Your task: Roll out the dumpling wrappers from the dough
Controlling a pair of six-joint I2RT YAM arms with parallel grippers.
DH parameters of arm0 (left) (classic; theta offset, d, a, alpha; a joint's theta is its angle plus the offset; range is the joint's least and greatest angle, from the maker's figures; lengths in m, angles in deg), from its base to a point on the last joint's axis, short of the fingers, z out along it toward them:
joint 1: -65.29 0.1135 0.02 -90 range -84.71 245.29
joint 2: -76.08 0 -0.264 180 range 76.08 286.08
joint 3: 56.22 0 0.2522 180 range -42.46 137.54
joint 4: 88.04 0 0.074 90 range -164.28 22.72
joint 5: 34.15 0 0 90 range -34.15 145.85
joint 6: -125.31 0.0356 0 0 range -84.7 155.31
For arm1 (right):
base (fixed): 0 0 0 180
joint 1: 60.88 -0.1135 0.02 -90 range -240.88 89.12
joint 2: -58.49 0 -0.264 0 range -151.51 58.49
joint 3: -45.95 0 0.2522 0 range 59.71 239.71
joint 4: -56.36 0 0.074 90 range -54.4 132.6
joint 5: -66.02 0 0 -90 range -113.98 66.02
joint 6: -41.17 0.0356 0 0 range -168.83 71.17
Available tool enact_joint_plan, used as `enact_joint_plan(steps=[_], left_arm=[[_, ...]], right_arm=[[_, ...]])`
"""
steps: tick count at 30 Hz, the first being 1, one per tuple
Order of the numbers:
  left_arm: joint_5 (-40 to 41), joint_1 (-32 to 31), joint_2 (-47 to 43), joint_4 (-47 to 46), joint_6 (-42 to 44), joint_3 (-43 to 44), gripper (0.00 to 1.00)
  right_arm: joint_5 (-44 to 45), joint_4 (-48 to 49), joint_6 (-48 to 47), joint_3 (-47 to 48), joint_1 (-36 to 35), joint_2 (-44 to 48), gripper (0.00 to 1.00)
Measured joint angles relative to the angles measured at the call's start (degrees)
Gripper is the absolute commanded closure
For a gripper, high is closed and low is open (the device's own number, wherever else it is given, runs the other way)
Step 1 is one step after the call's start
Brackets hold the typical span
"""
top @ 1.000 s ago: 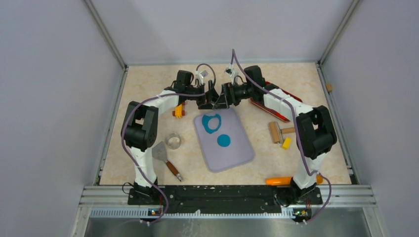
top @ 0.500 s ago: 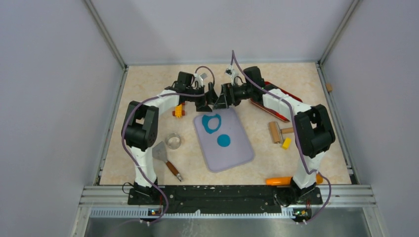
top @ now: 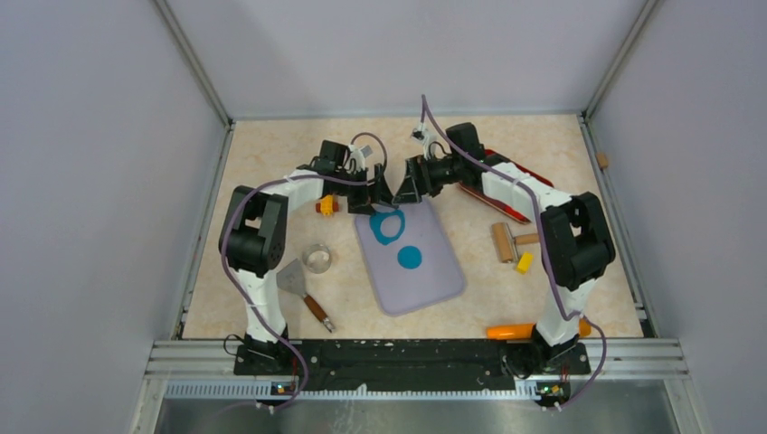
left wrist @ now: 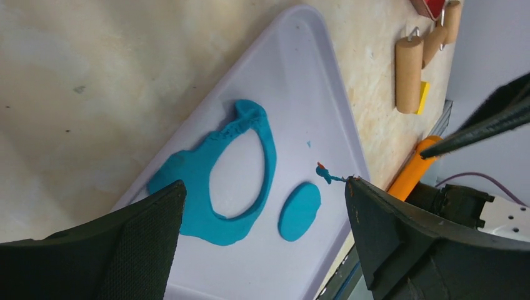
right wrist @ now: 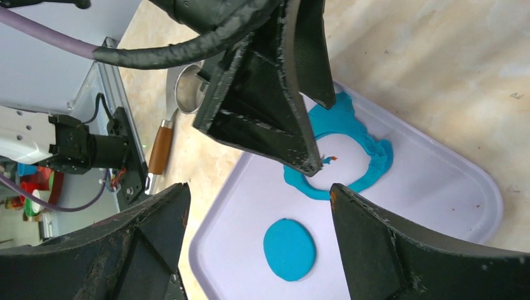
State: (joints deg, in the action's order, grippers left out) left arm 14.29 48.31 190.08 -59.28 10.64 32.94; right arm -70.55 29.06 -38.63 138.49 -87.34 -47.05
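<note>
The dough (top: 387, 226) is a flattened teal patch with a round hole cut out of it, lying at the far end of the lavender mat (top: 434, 280). One dumpling wrapper (top: 410, 258), a round teal disc, lies on the mat nearer to me. My left gripper (top: 374, 195) and right gripper (top: 406, 190) hang open side by side above the mat's far edge, holding nothing. The left wrist view has the dough (left wrist: 194, 215) and wrapper (left wrist: 299, 211) between open fingers, with a teal crumb (left wrist: 324, 172) by one tip. The right wrist view looks down on the wrapper (right wrist: 289, 249) and dough (right wrist: 375, 165).
A tan wooden roller (top: 505, 241) and a yellow block (top: 524, 262) lie right of the mat, with a red board (top: 502, 197) behind them. A metal ring cutter (top: 316, 258) and a scraper (top: 301, 287) lie left of the mat. An orange tool (top: 511, 331) sits by the right base.
The left gripper has drifted a little nearer, over the mat's far edge, swinging slightly leftward. The dough and the wrapper have not moved.
</note>
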Motion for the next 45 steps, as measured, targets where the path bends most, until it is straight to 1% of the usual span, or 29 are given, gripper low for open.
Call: enact_joint_plan(steps=[4, 7, 10, 13, 14, 18, 22, 25, 28, 32, 34, 45], left_arm=[[-1.3, -0.1, -2.4, 0.1, 2.8, -0.7, 0.01], [-1.7, -0.3, -4.0, 0.7, 5.9, -1.0, 0.01], [-1.7, -0.5, -5.8, 2.6, 10.7, -1.6, 0.01], [-1.8, -0.5, -8.2, 3.3, 15.6, -3.0, 0.01], [-2.0, -0.5, -9.3, 2.9, 17.0, -4.0, 0.01], [-0.5, -0.9, -15.5, 0.0, 27.3, -10.5, 0.01], [5.9, -3.9, -17.5, -1.4, 42.8, -11.2, 0.01], [10.8, -7.5, -19.4, -4.3, 54.7, -13.9, 0.01], [13.2, -9.5, -19.6, -4.8, 60.9, -14.3, 0.01], [15.8, -9.5, -19.6, -5.4, 64.8, -14.2, 0.01], [16.2, -9.5, -19.6, -5.8, 65.4, -14.2, 0.01], [17.0, -10.2, -19.7, -6.9, 63.6, -12.4, 0.01]], right_arm=[[0.2, -0.7, -1.5, -0.2, 0.1, 0.9, 0.19], [0.3, -1.1, -2.1, -0.8, 0.3, 2.1, 0.23], [0.5, -0.9, -2.1, -1.2, 0.4, 2.8, 0.31], [0.8, 0.2, -0.8, -2.1, 0.7, 2.9, 0.43], [0.9, 0.5, -0.1, -2.4, 0.8, 2.9, 0.44], [1.6, -0.2, 2.3, -2.7, 2.2, 2.7, 0.37], [0.7, -2.2, 3.7, -1.6, 2.7, 1.2, 0.32], [0.2, -3.5, 4.5, -0.2, 2.6, -1.5, 0.30], [0.3, -4.4, 4.8, 0.4, 2.3, -3.2, 0.25], [1.5, -6.4, 3.9, 0.8, 1.0, -3.6, 0.23], [1.9, -6.6, 3.3, 1.2, 0.2, -3.7, 0.22], [3.7, -5.5, 4.4, 3.1, -1.4, -5.9, 0.21]])
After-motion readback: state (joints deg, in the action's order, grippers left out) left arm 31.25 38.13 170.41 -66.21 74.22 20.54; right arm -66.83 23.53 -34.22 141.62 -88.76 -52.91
